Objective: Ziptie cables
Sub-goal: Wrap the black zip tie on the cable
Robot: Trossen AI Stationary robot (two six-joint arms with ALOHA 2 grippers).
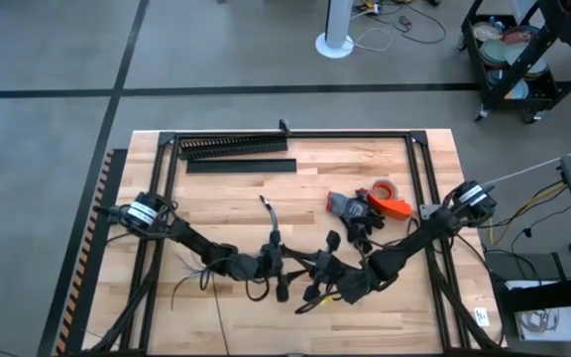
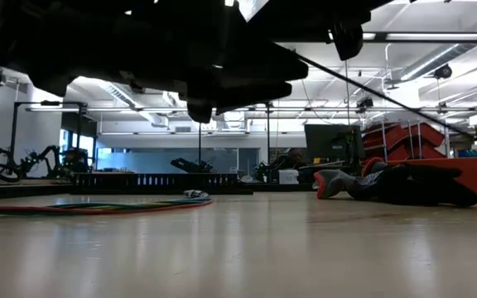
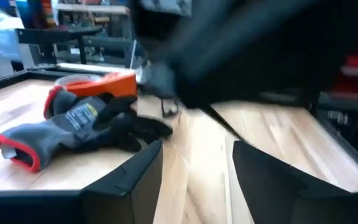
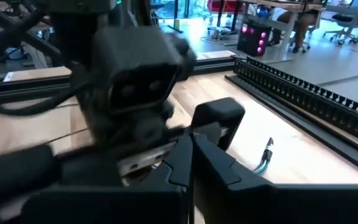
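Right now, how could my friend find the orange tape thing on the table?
Start at the wooden table and look to its right half, just past the two robot arms. There a grey glove lies, and the tape roll touches its right side. It is the only bright orange thing there.

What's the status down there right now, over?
Left gripper open, right gripper shut, close together, front centre. Cable end lies loose just beyond them. Gloves beside right arm, not blocking.

The zipties were too thin to make out; motion blur smeared the right arm across the left wrist view.
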